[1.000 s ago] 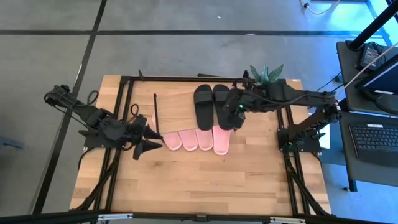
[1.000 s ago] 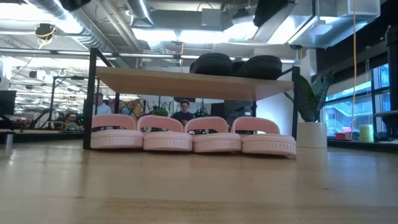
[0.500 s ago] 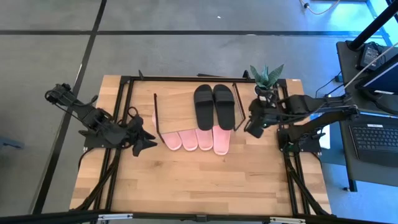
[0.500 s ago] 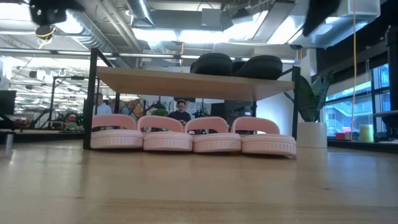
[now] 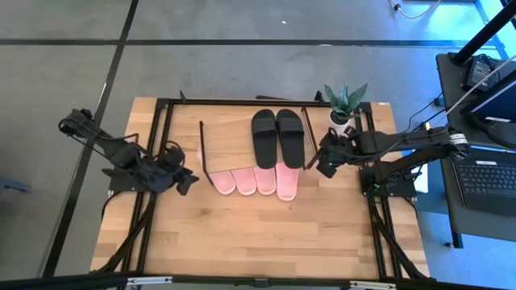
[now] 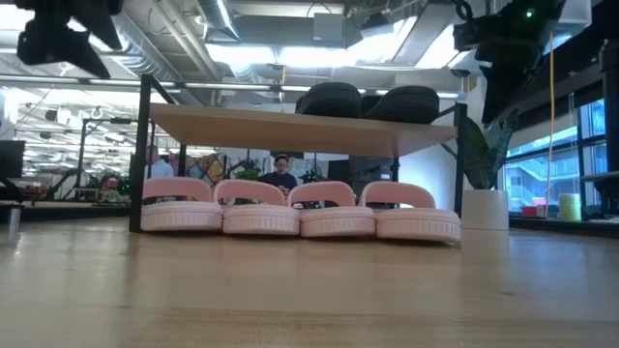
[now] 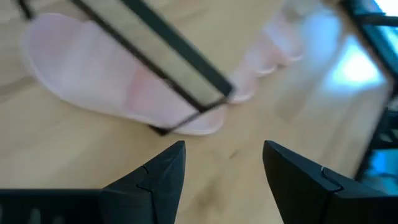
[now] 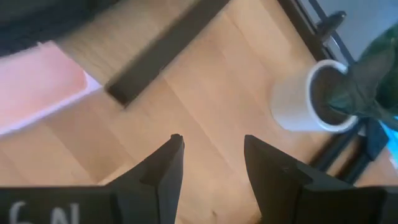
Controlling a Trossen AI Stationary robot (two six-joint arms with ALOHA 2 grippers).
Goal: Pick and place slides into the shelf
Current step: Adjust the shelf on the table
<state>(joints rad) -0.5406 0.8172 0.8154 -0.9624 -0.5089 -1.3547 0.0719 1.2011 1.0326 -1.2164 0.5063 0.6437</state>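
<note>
Both arms have pulled back from the shelf [image 5: 242, 133] within the last second: the right gripper [image 5: 324, 163], which hung over the black slides [image 5: 278, 137] at the centre of the high view, now sits right of centre beside the shelf's right legs, near the small potted plant [image 5: 345, 103], and its own wrist view shows empty jaws, moderately parted, over bare tabletop [image 8: 205, 112]. The left gripper [image 5: 187, 179], left of centre in the high view, has drawn away from the shelf's left edge too; its fingers [image 7: 163, 171] stand about half open with nothing between them. The black pair rests side by side on the light wood top board, and the four pink slides [image 6: 300, 213] line up in a row underneath it (their toes poke out past the board's front edge in the high view). In the low view the fourth pink slide, toward the right, seems to sit just inside the rack's right leg, though the angle makes that hard to judge. With all six slides on or under the shelf and both grippers empty and retreating, the placing looks finished, bar perhaps a tidy-up nudge.
</note>
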